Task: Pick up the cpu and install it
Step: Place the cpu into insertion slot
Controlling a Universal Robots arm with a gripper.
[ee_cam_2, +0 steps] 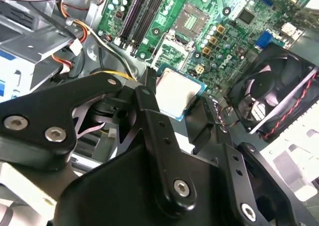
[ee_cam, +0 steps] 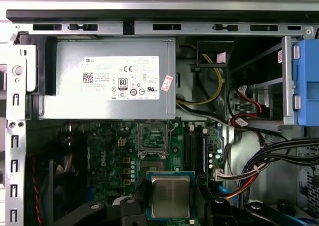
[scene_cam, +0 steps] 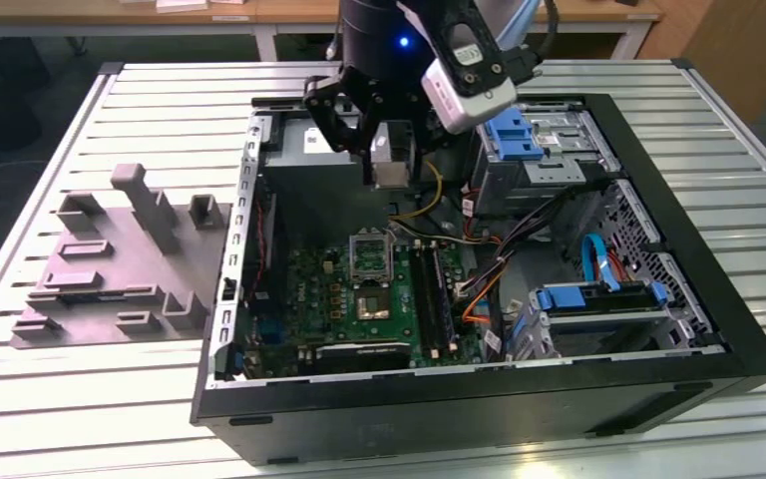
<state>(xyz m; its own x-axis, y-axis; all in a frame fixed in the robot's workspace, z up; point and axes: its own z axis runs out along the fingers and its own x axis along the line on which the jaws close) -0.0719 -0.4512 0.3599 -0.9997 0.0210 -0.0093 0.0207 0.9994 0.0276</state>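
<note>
In the exterior view the tool [scene_cam: 393,160] hangs over the open computer case [scene_cam: 702,329] on the slatted worktop [scene_cam: 157,90]. It pinches the cpu [scene_cam: 393,178] in the air, apart from the socket [scene_cam: 370,254] on the board below. A grey tray [scene_cam: 111,279] lies at the exterior view's left.

In the second wrist view the black fingers [ee_cam_2: 152,116] clamp the cpu by opposite edges, its pale top showing, with the fan [ee_cam_2: 271,101] nearby. The hold looks narrow. I judge that a slip would drop the cpu onto the board, and a tilted or turned seating could bend the socket's contacts.

In the first wrist view the power supply [ee_cam: 65,76] carries a white printed label [ee_cam: 121,84] and a small red-and-white sticker [ee_cam: 167,82]. Their print I leave unread.
</note>
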